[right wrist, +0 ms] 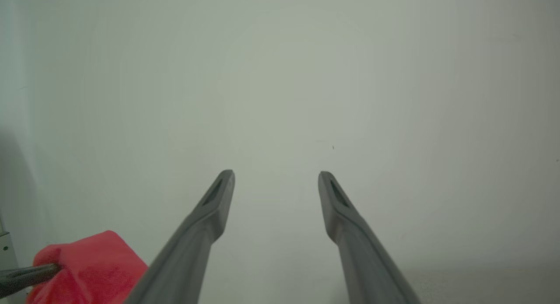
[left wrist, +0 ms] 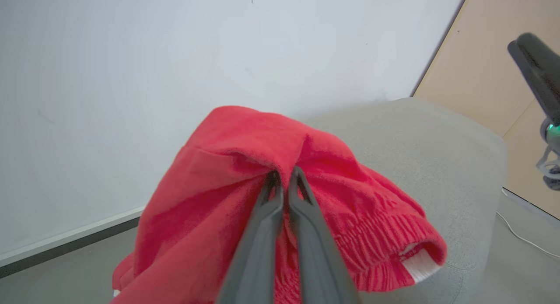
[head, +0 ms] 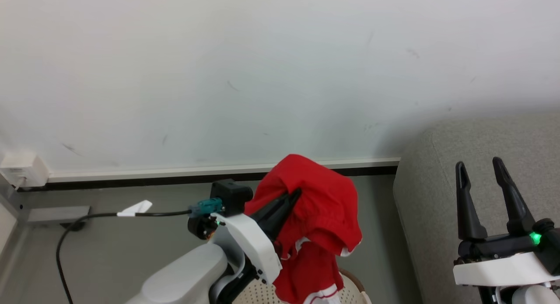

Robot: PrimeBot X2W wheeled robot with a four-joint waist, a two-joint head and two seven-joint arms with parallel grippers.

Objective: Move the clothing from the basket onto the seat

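Left pincer [left wrist: 285, 175] clamps the clothing [left wrist: 210, 172], draped lengthwise downward over the basket [head: 256, 296]; right pincer [head: 479, 166] stands apart.

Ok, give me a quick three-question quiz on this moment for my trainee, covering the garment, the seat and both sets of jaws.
1. True or false: the red garment lies on the grey seat.
2. The right jaws are: A) open and empty; B) shut on the garment; C) shut and empty.
3. Fill in: in the head view, the garment hangs from the left jaws above the ____.

Key:
1. False. It hangs from the shut left jaws, beside the seat.
2. A.
3. basket.
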